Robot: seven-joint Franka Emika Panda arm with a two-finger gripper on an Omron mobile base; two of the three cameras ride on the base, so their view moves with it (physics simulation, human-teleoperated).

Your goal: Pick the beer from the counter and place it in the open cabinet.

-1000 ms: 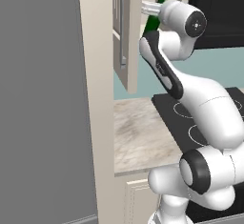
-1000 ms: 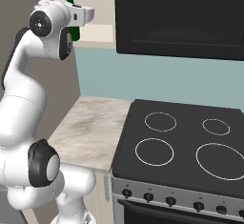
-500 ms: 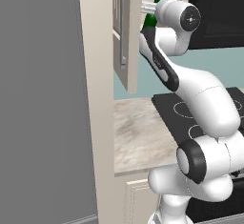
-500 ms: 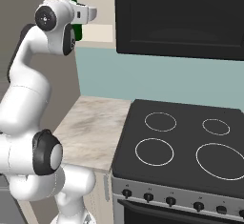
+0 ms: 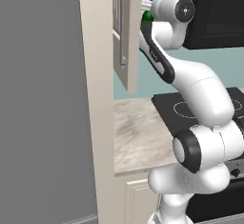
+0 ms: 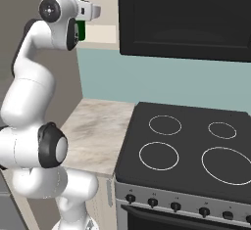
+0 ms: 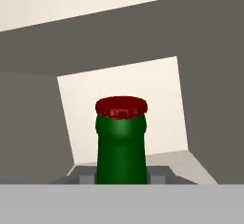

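My gripper (image 7: 121, 178) is shut on the beer (image 7: 121, 151), a dark green bottle with a red cap that stands up between the fingers. In the hand view the bottle's neck points at the open cabinet (image 7: 119, 94), whose pale back panel and shelf lie just ahead. The right base view shows the beer (image 6: 81, 29) held high beside the white hand, level with the open cabinet (image 6: 105, 33). From the left base, the beer (image 5: 148, 15) peeks out behind the wrist, right of the cabinet door (image 5: 129, 51). Far below lies the counter (image 5: 138, 127).
A black microwave (image 6: 186, 18) hangs right of the cabinet. The black stovetop (image 6: 186, 146) adjoins the counter (image 6: 98, 131) on its right. A tall grey fridge (image 5: 38, 99) and a beige panel stand at the left. The door's silver handle (image 5: 124, 23) hangs close to the arm.
The hand has carried the beer a little higher and closer to the cabinet opening. The elbow has straightened slightly.
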